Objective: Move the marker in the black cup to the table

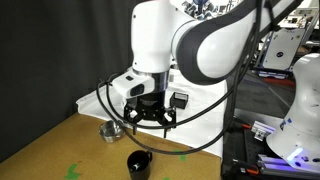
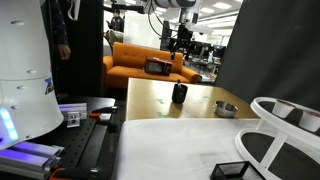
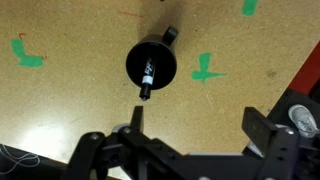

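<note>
As the scene is shown in an exterior view, the gripper [image 1: 150, 113] is seen hanging above the table [image 1: 60, 150]. It is well clear of the black cup [image 1: 138, 162], which stands upright on the board below it and nearer the camera. A small metal bowl [image 1: 110, 130] is set near the cup but apart from it, and a white cloth [image 1: 205, 115] is draped behind. The marker cannot be made out here.

In an exterior view from another side, the cup [image 2: 179, 94] is found on the tan top with the bowl [image 2: 226, 109] well apart from it. The gripper [image 2: 181, 42] is placed high above the cup. Again the marker is too small to be told.

In the wrist view, the marker [image 3: 147, 76] is seen leaning inside the cup [image 3: 160, 55]. Its long axis runs almost straight up and down the picture, and 1 end is rested over the rim nearest the gripper. The 2 fingers [image 3: 135, 122] are spread wide, with nothing between them. The cup lies ahead of the fingers and off toward the picture's left finger, not centred in the gap. It is judged that the gap must be shifted over the marker's raised end and lowered, with the jaws set across the marker's axis, before a grasp can be made.
</note>
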